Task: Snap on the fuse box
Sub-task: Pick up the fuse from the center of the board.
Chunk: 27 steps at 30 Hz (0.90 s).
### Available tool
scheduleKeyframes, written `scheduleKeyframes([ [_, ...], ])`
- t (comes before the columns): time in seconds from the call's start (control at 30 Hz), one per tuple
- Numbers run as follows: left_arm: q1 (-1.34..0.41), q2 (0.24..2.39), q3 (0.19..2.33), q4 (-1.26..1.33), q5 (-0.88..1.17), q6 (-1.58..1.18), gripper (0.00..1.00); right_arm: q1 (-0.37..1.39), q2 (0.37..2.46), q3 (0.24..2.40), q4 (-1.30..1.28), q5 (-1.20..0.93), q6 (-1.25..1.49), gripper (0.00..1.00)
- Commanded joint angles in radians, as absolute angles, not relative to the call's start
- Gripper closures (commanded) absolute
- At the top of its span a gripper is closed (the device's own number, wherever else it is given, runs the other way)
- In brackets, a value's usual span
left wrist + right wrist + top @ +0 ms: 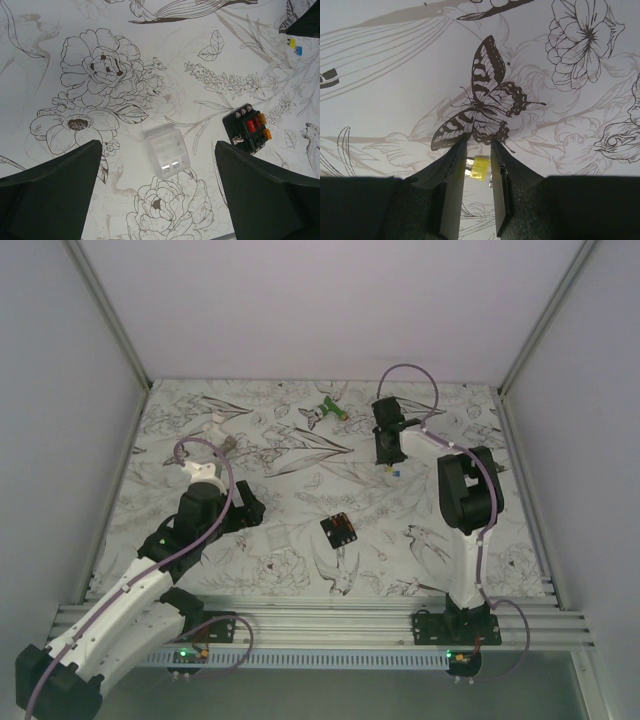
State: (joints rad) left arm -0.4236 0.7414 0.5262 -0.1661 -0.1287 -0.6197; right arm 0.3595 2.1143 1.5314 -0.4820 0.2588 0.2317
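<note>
The fuse box [339, 530] is a small black square lying flat mid-table, its red and orange fuses showing in the left wrist view [247, 131]. A translucent white cover [167, 152] lies on the table to its left. My left gripper [160, 200] hangs wide open above that cover, holding nothing; from above it [248, 510] sits left of the fuse box. My right gripper [479, 146] is further back [388, 458], jaws narrowed either side of a loose yellow fuse [479, 168] lying on the table, with slim gaps still showing.
A green-and-white tool [325, 412] lies at the back centre and a small white part [214, 428] at the back left. Loose yellow [292, 43] and blue [298, 50] fuses lie beyond the fuse box. Grey walls enclose the table.
</note>
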Motion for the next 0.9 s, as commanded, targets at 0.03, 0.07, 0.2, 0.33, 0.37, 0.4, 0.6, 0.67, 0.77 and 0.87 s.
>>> scheduleKeyframes([
  [0.03,-0.418,0.743,0.545,-0.19,-0.128,-0.62,0.0,0.353,2.078,1.468,-0.494,0.214,0.242,0.73],
  [0.07,-0.416,0.742,0.545,-0.19,-0.127,-0.621,0.0,0.354,2.066,1.443,-0.495,0.201,0.241,0.76],
  [0.2,-0.416,0.739,0.544,-0.19,-0.126,-0.623,0.0,0.364,2.009,1.356,-0.508,0.155,0.238,0.79],
  [0.33,-0.417,0.74,0.546,-0.189,-0.123,-0.624,0.0,0.39,1.956,1.272,-0.53,0.131,0.242,0.8],
  [0.37,-0.417,0.74,0.546,-0.189,-0.122,-0.624,0.0,0.399,1.941,1.249,-0.533,0.129,0.242,0.8],
  [0.4,-0.418,0.74,0.547,-0.19,-0.121,-0.624,0.0,0.41,1.926,1.228,-0.537,0.128,0.24,0.8],
  [0.6,-0.417,0.737,0.548,-0.19,-0.115,-0.625,0.0,0.458,1.839,1.112,-0.576,0.139,0.246,0.79],
  [0.67,-0.417,0.735,0.548,-0.19,-0.114,-0.626,0.0,0.47,1.81,1.078,-0.594,0.165,0.253,0.77],
  [0.77,-0.418,0.733,0.548,-0.189,-0.112,-0.626,0.0,0.472,1.765,1.037,-0.608,0.209,0.266,0.75],
  [0.87,-0.417,0.732,0.548,-0.19,-0.109,-0.626,0.0,0.472,1.734,1.013,-0.616,0.236,0.275,0.71],
])
